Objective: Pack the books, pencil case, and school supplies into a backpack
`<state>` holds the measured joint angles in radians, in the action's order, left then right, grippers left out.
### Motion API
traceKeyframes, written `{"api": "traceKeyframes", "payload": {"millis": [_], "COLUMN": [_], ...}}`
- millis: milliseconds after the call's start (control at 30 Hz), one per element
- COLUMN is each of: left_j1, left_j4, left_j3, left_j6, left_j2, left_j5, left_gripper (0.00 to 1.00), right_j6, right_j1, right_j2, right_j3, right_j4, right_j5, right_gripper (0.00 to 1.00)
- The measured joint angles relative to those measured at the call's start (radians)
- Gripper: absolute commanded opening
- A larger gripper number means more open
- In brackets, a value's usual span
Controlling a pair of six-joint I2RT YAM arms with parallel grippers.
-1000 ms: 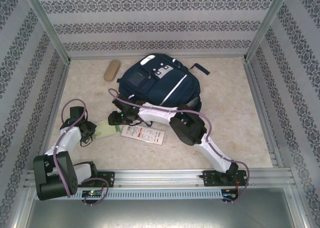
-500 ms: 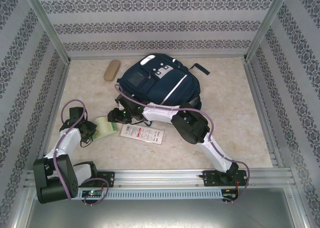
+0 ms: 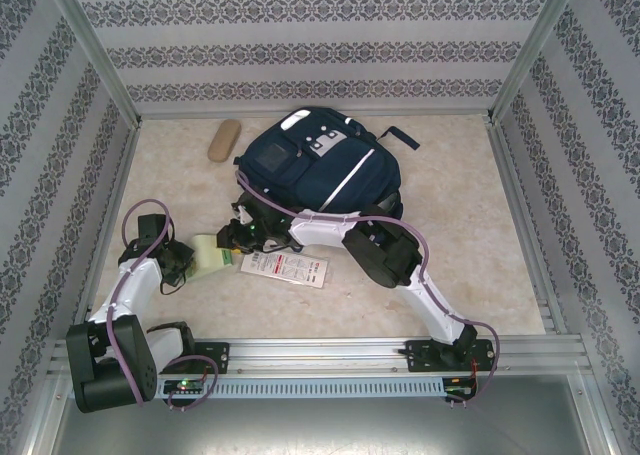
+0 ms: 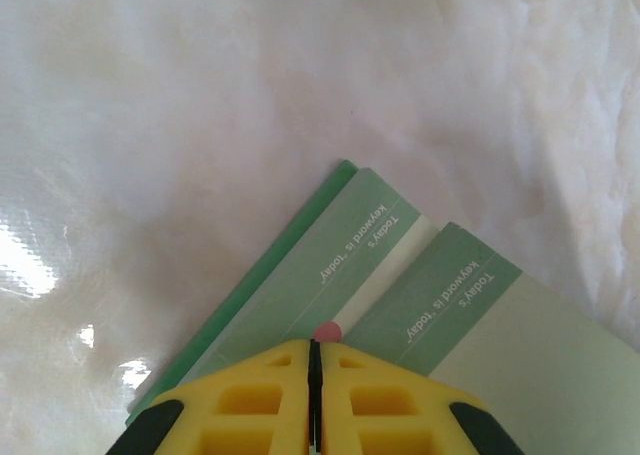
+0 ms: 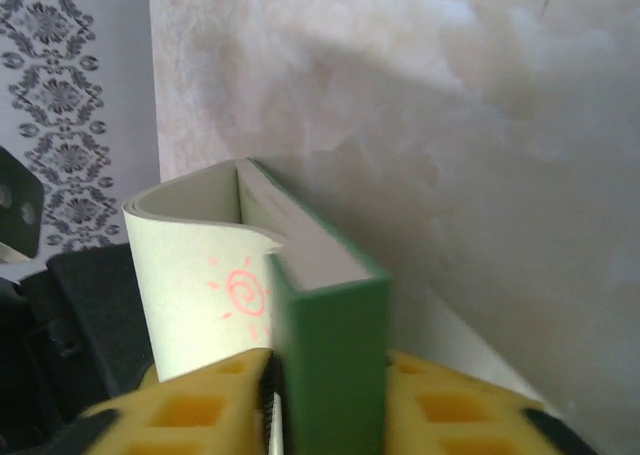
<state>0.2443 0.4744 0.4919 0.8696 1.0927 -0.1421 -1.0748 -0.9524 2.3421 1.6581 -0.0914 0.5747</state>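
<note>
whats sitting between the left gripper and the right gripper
The pale green pad. The top view shows it spanning the gap from left gripper to right gripper; the right wrist view shows its edge between that gripper's fingers.

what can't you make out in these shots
- top view: near edge of backpack, under the right arm
- top view: print on white packet, too small
- left wrist: near end of pale green pad, under left tool, cut by frame
- right wrist: pad base, behind right tool
</note>
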Motion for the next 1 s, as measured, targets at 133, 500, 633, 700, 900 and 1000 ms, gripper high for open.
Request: {"api": "traceKeyframes", "payload": {"millis": [133, 500, 633, 700, 900, 1000], "left_j1": [0.0, -0.001, -0.013, -0.042, -0.231, -0.362], "left_j4": [0.019, 0.15, 0.151, 0.15, 0.132, 0.111], "left_j3": [0.006, 0.192, 0.273, 0.31, 0.441, 0.531], "left_j6": [0.0, -0.011, -0.017, -0.021, -0.037, -0.061], "left_j2": [-0.011, -0.08, -0.078, -0.064, 0.061, 0.162], "left_j5": [0.016, 0.002, -0.022, -0.029, -0.01, 0.021], "left_gripper": [0.23, 0.54, 0.54, 0.54, 0.55, 0.54], "right_j6": [-0.003, 0.029, 0.055, 0.066, 0.106, 0.118], "right_j1": [0.002, 0.058, 0.115, 0.151, 0.286, 0.38], "right_j2": [0.0, -0.179, -0.34, -0.43, -0.684, -0.803], "right_j3": [-0.001, -0.149, -0.245, -0.3, -0.485, -0.581], "right_j4": [-0.021, -0.033, -0.033, -0.033, -0.018, 0.003], "right_j5": [0.011, -0.005, -0.021, -0.031, -0.068, -0.087], "right_gripper": [0.13, 0.04, 0.03, 0.03, 0.03, 0.03]}}
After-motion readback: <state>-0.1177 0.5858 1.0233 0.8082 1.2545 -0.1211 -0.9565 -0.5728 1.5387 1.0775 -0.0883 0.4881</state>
